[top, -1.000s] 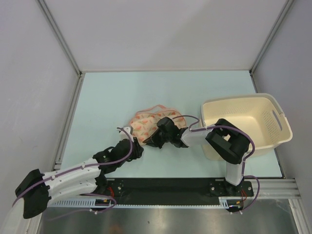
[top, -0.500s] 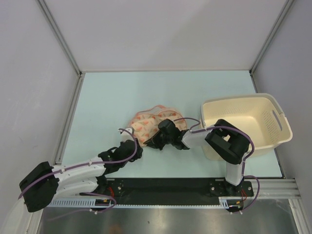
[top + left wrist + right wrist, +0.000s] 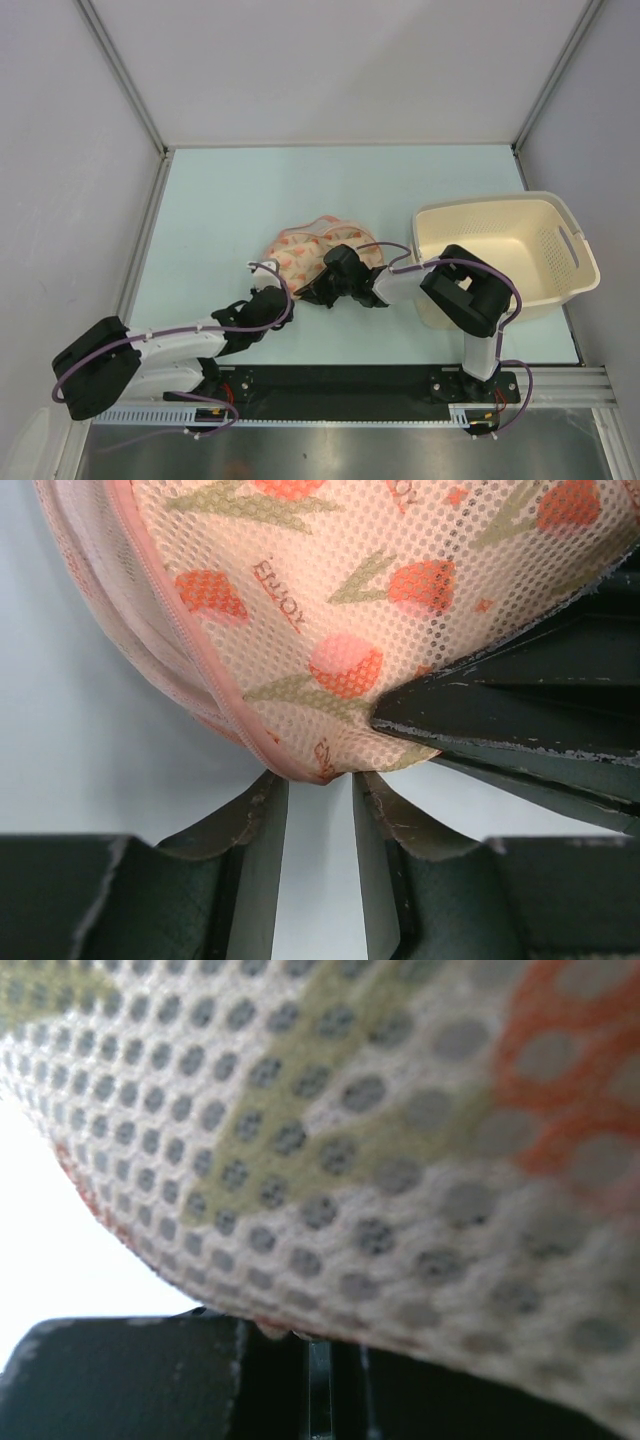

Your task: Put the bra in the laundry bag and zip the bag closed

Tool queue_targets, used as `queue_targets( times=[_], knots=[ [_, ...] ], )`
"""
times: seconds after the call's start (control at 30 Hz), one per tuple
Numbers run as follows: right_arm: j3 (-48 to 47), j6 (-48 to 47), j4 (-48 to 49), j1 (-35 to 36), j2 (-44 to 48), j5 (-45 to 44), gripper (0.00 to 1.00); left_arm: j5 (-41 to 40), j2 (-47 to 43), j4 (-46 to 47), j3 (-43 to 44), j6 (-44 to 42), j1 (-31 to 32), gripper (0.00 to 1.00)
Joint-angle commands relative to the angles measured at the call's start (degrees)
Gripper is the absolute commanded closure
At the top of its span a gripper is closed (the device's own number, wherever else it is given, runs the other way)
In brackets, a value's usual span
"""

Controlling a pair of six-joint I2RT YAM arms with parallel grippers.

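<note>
Laundry bag on pale-green table | grey walls | left pincer narrowly parted | right pincer clamping it

Pale green counter. Peach patterned mesh laundry bag lies on it near centre, toward near edge, bulging. Cream perforated basket stands at right side, apart from laundry bag.

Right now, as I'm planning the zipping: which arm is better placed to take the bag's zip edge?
Left. The left end effector stands open with the zip edge of the laundry bag at its fingertips; the right end effector is shut on the bag.
</note>
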State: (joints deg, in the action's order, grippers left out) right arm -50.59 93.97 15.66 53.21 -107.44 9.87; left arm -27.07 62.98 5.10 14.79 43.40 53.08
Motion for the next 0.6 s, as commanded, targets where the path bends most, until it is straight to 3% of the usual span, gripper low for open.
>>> queue_targets(
  times=[0.0, 0.17, 0.27, 0.57],
  knots=[
    [-1.0, 2.0, -1.33, 0.84, -0.05, 0.06, 1.0, -3.25, 2.31, 2.19, 1.03, -1.65, 0.36, 0.64],
    [-1.0, 2.09, -1.95, 1.46, 0.03, 0.15, 1.0, -4.31, 5.48, 2.19, 2.26, -1.82, 0.18, 0.77],
    [-0.92, 1.92, -2.39, 1.55, 0.12, 0.06, 1.0, -4.57, 7.85, 1.23, 3.05, -0.43, 0.18, 1.0],
    [-1.18, -7.48, -8.62, -0.47, 1.7, 0.94, 1.0, -5.36, 5.67, -10.45, 2.09, 8.36, -0.17, 1.0]
  ],
)
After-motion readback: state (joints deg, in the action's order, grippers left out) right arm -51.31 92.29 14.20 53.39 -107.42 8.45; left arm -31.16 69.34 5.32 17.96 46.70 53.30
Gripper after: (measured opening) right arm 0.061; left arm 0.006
